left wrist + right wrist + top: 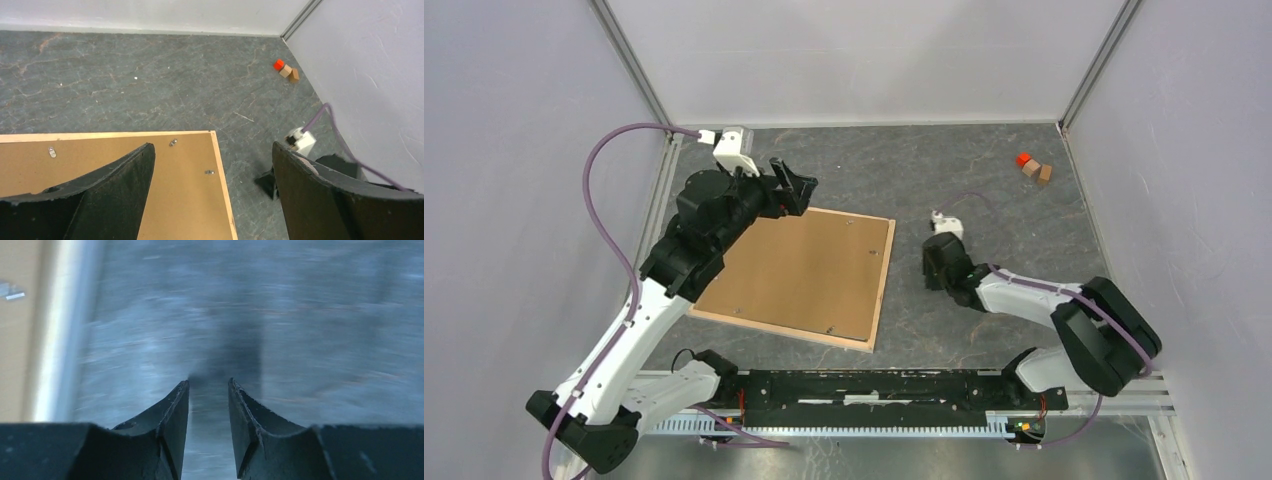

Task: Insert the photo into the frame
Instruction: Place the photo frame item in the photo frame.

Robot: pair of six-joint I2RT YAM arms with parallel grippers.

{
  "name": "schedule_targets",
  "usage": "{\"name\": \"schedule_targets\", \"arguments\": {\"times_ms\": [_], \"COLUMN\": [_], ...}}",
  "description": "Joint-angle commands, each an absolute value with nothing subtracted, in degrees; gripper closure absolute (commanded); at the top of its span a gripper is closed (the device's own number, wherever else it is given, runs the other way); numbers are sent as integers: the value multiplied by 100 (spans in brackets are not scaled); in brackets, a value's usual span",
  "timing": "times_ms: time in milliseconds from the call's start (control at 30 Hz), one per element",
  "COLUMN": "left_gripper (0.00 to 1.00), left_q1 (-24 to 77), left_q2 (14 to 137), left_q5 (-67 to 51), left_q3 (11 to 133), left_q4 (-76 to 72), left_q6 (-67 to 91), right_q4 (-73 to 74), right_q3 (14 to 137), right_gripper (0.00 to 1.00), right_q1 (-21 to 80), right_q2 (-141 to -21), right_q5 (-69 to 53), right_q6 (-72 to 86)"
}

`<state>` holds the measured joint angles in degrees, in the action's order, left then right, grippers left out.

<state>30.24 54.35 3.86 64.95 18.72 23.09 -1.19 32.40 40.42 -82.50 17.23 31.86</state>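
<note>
Up at 12 o'clock of the frame (883, 285), left end effector (212, 146) hung spread wide, empty; right end effector (209, 382), at its 3 o'clock, sat barely parted, gripping nothing.

I see a dark grey, marbled worktop (984, 160) boxed in on three sides by plain, pale lilac-grey walls (514, 150). Thin metal posts (634, 65) stand at its two far corners. The light is soft and even. A few small orange and wooden blocks (1034, 168) sit near the far right corner.
</note>
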Motion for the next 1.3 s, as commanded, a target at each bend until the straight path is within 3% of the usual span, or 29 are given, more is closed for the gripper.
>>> {"name": "schedule_targets", "arguments": {"times_ms": [0, 67, 267, 467, 600, 767, 967, 1133, 1267], "left_gripper": [7, 4, 0, 0, 0, 0, 0, 0, 0], "left_q1": [3027, 3028, 2913, 1266, -382, -1527, -1703, -1703, -1705], "left_q2": [5661, 5841, 6565, 6548, 6954, 7960, 8544, 8732, 8632], "left_q5": [171, 156, 1219, 1475, 843, 410, 354, -278, -359], "left_q3": [6622, 6680, 7044, 6377, 5615, 5256, 5280, 4961, 4866], "left_q4": [1832, 1910, 2993, 3309, 2851, 2322, 2136, 2127, 2414], "left_q6": [2469, 2459, 2269, 2538, 3011, 3481, 3060, 3266, 3384], "right_q4": [1070, 1111, 651, 254, -214, -283, -453, -978, -1028], "right_q3": [2835, 2877, 3085, 3060, 2814, 2742, 2559, 2386, 2253], "right_gripper": [58, 55, 21, 3, 2, 2, 2, 2, 2], "right_q1": [3246, 3067, 3032, 3030, 3032, 3020, 2838, 2398, 2316], "right_q2": [-7770, -7482, -7105, -6944, -6663, -6301, -6232, -6668, -6741], "right_q5": [2219, 2152, 751, -190, -853, -1228, -1800, -3038, -3146], "right_q6": [2306, 2075, 1335, 1009, 1019, 1000, 1375, 1746, 1967]}}
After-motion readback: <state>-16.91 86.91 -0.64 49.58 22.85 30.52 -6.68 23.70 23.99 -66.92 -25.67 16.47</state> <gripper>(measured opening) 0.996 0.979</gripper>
